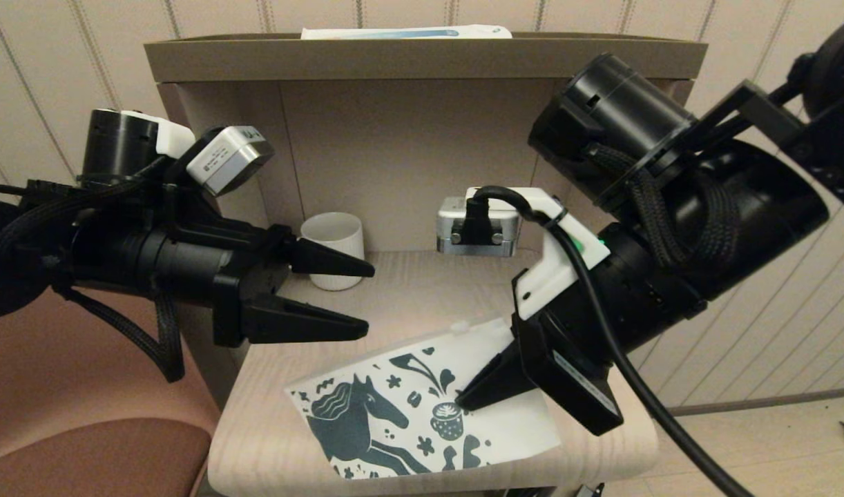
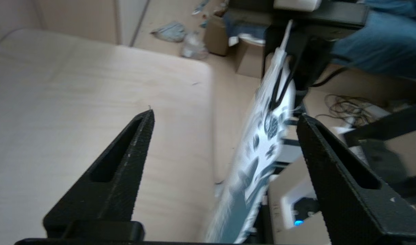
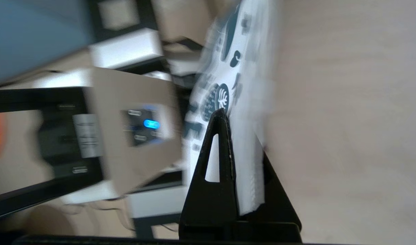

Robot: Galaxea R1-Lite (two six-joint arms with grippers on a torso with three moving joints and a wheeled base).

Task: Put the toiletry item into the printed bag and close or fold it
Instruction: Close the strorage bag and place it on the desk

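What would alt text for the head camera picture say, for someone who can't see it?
The right gripper pinches a printed bag with a teal horse above a pale wooden table. The left gripper hangs open above the table's left side, in front of a cream mug.

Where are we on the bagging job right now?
Done: I cannot tell; no small tube shows anywhere, so it may already be inside. In hand: the right gripper is clamped on the printed bag, holding it up off the table. The left gripper hovers open above the table. Left: the bag is not yet folded.
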